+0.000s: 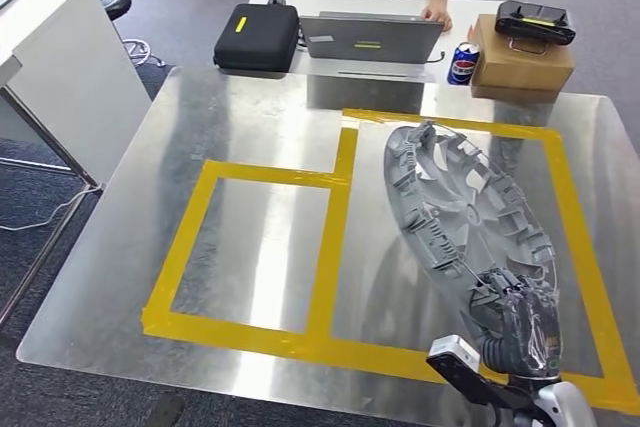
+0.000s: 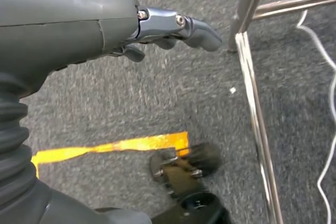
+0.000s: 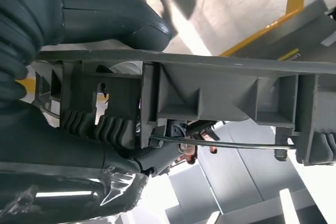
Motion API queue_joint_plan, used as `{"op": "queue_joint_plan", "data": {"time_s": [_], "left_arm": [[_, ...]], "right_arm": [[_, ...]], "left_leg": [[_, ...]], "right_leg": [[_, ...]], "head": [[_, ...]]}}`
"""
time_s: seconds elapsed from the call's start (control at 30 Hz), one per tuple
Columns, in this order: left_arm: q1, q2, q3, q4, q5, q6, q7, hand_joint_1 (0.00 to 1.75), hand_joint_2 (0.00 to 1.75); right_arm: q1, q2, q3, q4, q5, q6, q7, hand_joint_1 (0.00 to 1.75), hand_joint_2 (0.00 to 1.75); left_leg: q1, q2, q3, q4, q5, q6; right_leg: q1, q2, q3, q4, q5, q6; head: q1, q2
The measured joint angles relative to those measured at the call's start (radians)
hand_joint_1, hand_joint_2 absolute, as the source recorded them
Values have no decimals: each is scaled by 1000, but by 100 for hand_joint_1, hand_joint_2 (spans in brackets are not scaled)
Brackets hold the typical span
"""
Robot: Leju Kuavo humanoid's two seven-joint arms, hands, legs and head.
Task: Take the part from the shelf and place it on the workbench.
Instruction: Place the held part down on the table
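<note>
The part is a grey plastic wheel cover (image 1: 460,202), ribbed side up, tilted over the right yellow-taped box of the metal workbench (image 1: 249,247). My right hand (image 1: 521,322) grips its near rim at the lower right. In the right wrist view the cover's ribbed rim (image 3: 222,90) runs across the picture, with my thumb (image 3: 118,19) on one face and my fingers (image 3: 79,150) on the other. I cannot tell whether the cover's far edge touches the bench. My left hand (image 2: 170,27) hangs over grey carpet, fingers nearly straight and holding nothing.
Yellow tape (image 1: 332,237) marks two boxes on the bench. Beyond it a person sits at a laptop (image 1: 370,39), with a black case (image 1: 256,37), a soda can (image 1: 462,63) and a cardboard box (image 1: 521,59). A white desk (image 1: 60,67) stands left. Metal table legs (image 2: 253,114) are near my left hand.
</note>
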Motion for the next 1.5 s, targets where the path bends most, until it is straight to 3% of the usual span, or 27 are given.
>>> {"op": "queue_joint_plan", "data": {"time_s": [0.07,0.13,0.17,0.27,0.3,0.33,0.37,0.43,0.5,0.63,0.83,0.93,1.03,1.07,1.17,1.37,1.5], "left_arm": [[0,0,3,0,-6,-4,1,0,175],[-9,-2,4,0,-14,-8,1,0,175],[-13,-2,4,0,-21,-12,1,0,175],[-18,-2,5,0,-46,-28,1,0,175],[-18,-1,5,0,-55,-34,0,0,175],[-19,-1,5,0,-64,-39,0,0,175],[-20,0,5,0,-72,-45,-1,0,175],[-23,0,4,0,-84,-53,-5,0,175],[-28,1,2,0,-92,-58,-6,0,175],[-31,8,1,0,-97,-61,-7,0,175],[-34,8,-1,0,-97,-62,-7,0,175],[-34,8,-1,0,-97,-77,-7,0,175],[-34,8,-1,0,-100,-87,-4,0,175],[-34,8,-1,0,-101,-86,-4,0,131],[-34,8,-1,0,-100,-87,-6,0,0],[-33,8,0,0,-91,-92,-21,0,0],[-32,9,6,0,-85,-72,-36,0,0]], "right_arm": [[-1,-7,0,6,-7,23,20,175,175],[-10,-17,-2,16,-16,51,41,175,175],[-19,-24,-6,28,-17,64,47,175,175],[-49,-50,-23,89,-1,101,28,175,175],[-59,-59,-27,113,11,111,13,175,175],[-70,-69,-29,137,26,121,0,175,175],[-82,-77,-29,158,43,132,-9,175,175],[-106,-90,-26,193,71,155,-14,175,175],[-123,-99,-22,216,86,169,-13,175,175],[-137,-106,-9,246,98,176,-12,175,175],[-154,-113,2,271,99,177,-12,175,175],[-160,-117,6,279,101,186,-7,171,175],[-162,-121,14,286,98,193,1,45,175],[-160,-122,18,288,97,194,4,4,175],[-147,-126,30,290,95,196,8,0,175],[-104,-135,72,253,55,195,-8,0,175],[-70,-139,116,167,-23,162,-53,0,175]], "left_leg": [[1,-2,6,-15,37,5],[4,-3,16,-16,31,17],[6,-3,23,-18,27,23],[4,-3,41,-18,10,33],[3,-3,48,-18,5,33],[3,-3,55,-17,-1,33],[3,-4,65,-17,-7,32],[2,-5,82,-17,-18,26],[-2,-7,90,-14,-27,19],[-3,-9,94,-18,-25,37],[3,-9,101,-33,-20,8],[4,-9,101,-34,-19,2],[3,-9,101,-34,-18,-1],[3,-9,101,-34,-18,-1],[2,-9,100,-34,-18,-1],[0,-9,99,-33,-19,0],[-3,-9,97,-27,-25,14]], "right_leg": [[1,3,14,-2,-23,15],[0,-3,19,11,-44,27],[0,-8,5,47,-64,31],[-1,-14,-103,234,-135,40],[-1,-14,-132,269,-133,41],[-1,-15,-145,268,-111,41],[-1,-15,-138,228,-69,40],[1,-16,-92,96,18,36],[2,-15,-60,18,55,27],[5,-12,-56,8,57,21],[12,-13,-55,9,55,6],[13,-13,-56,9,55,3],[13,-13,-55,9,56,2],[13,-13,-55,9,56,2],[12,-13,-54,8,58,3],[9,-14,-55,7,58,5],[4,-13,-55,4,59,10]], "head": [[-3,0],[-3,0],[-3,0],[-2,0],[-2,0],[-2,0],[-2,0],[-2,0],[-2,0],[-3,0],[-3,0],[-3,0],[-2,0],[-2,0],[-2,0],[-2,0],[-3,0]]}}
